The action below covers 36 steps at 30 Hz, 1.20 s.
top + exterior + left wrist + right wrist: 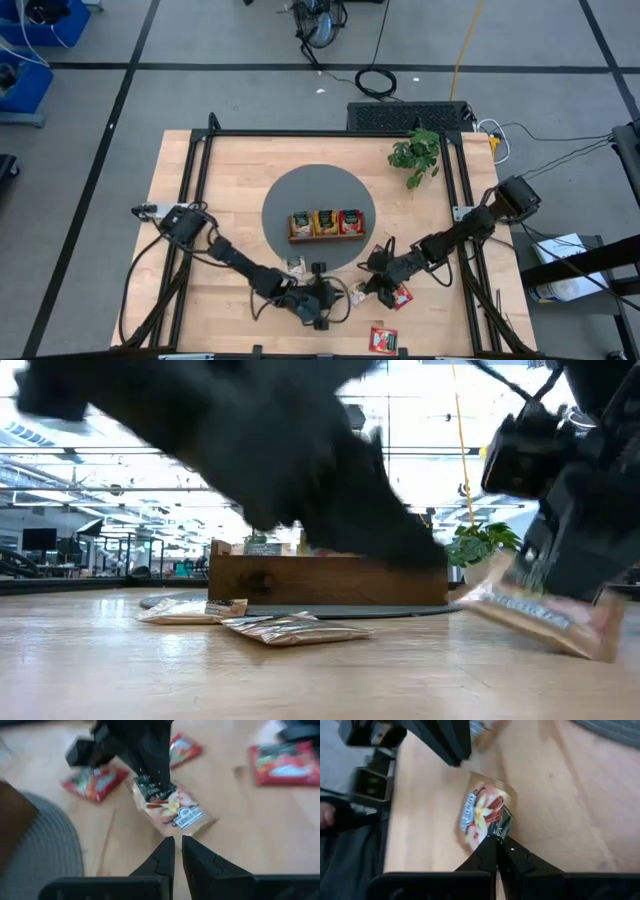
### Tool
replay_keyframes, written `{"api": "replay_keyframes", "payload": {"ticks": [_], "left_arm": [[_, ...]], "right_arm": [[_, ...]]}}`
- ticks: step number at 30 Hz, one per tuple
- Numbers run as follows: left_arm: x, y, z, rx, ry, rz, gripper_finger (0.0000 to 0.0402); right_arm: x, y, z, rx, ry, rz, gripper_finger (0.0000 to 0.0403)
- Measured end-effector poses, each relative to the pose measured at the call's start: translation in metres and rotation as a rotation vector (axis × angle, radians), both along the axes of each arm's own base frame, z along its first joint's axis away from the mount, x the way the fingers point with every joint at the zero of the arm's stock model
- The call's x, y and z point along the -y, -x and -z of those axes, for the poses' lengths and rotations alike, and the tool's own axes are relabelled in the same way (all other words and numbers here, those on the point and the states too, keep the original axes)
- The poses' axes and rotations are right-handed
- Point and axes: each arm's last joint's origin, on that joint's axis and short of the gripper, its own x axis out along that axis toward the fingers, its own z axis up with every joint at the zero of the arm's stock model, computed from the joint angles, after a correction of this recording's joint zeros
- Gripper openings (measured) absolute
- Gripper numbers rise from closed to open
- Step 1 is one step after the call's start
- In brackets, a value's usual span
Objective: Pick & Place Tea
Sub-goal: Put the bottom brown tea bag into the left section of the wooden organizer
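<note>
the right gripper [496, 841] reaches low toward 9 o'clock, fingers pinched on a beige tea packet [481, 815]; the left gripper [178, 851] moves opposite, fingers slightly open, empty.

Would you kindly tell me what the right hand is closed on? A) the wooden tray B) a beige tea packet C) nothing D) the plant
B: the right hand is pinching the edge of the beige tea packet, which the low view shows tilted, one end raised off the table.
</note>
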Motion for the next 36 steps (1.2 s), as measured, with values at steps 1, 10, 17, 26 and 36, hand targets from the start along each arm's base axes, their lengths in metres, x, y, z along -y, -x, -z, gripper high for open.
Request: {"api": "replay_keyframes", "payload": {"ticks": [1,10,17,26,36], "left_arm": [[0.004,0.004,-0.007,0.004,-0.014,0.006,0.0042],[0.035,0.054,-0.059,-0.069,-0.071,0.046,0.0042],[0.061,0.111,-0.074,-0.052,-0.2,-0.087,0.0042],[0.081,0.156,-0.081,0.104,-0.281,-0.198,0.0042],[0.079,0.156,-0.08,0.078,-0.297,-0.188,0.0042]], "right_arm": [[0.0,-0.001,-0.004,0.013,-0.006,-0.016,0.0002],[0.002,-0.026,-0.054,0.088,0.143,-0.149,0.0001],[0.01,-0.058,-0.102,0.066,0.365,-0.241,0.0001],[0.07,-0.104,-0.153,-0.07,0.623,-0.229,0.0],[0.108,-0.172,-0.153,-0.076,0.7,-0.325,0.0]]}}
